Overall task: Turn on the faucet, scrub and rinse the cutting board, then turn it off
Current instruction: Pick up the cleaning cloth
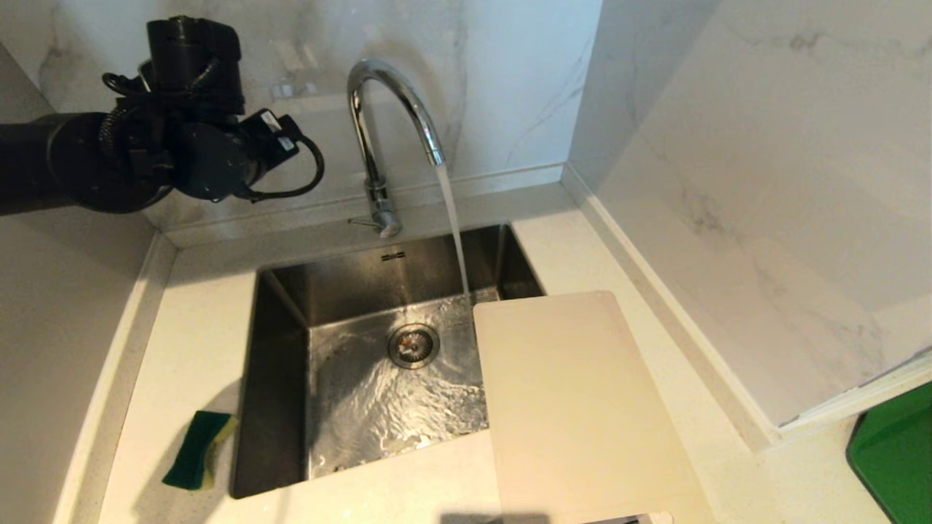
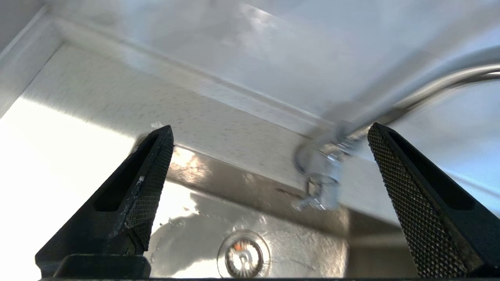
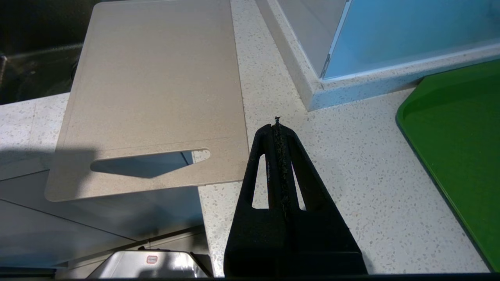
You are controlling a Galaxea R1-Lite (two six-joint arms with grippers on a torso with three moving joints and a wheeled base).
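Faucet (image 1: pixel 386 138) stands behind sink (image 1: pixel 280 378), water running from spout into basin. Cutting board (image 1: pixel 575 407) lies flat on counter (image 1: pixel 196 342) right of sink, far corner over basin, handle slot end over counter front edge. Left gripper (image 2: pixel 269 156) raised left of faucet, fingers wide apart, holding nothing. Right gripper (image 3: pixel 278 128) raised beside board, fingers pressed together, empty. Green-yellow sponge (image 1: pixel 198 449) left of sink. Green tray (image 1: pixel 895 451) far right.

One faucet (image 1: pixel 386 138) (running), one sink (image 1: pixel 280 349) with one drain (image 1: pixel 413 346), one cutting board (image 1: pixel 582 407), one sponge (image 1: pixel 199 450), one green tray (image 1: pixel 895 451), and two grippers: left (image 2: pixel 269 171), right (image 3: pixel 278 128).
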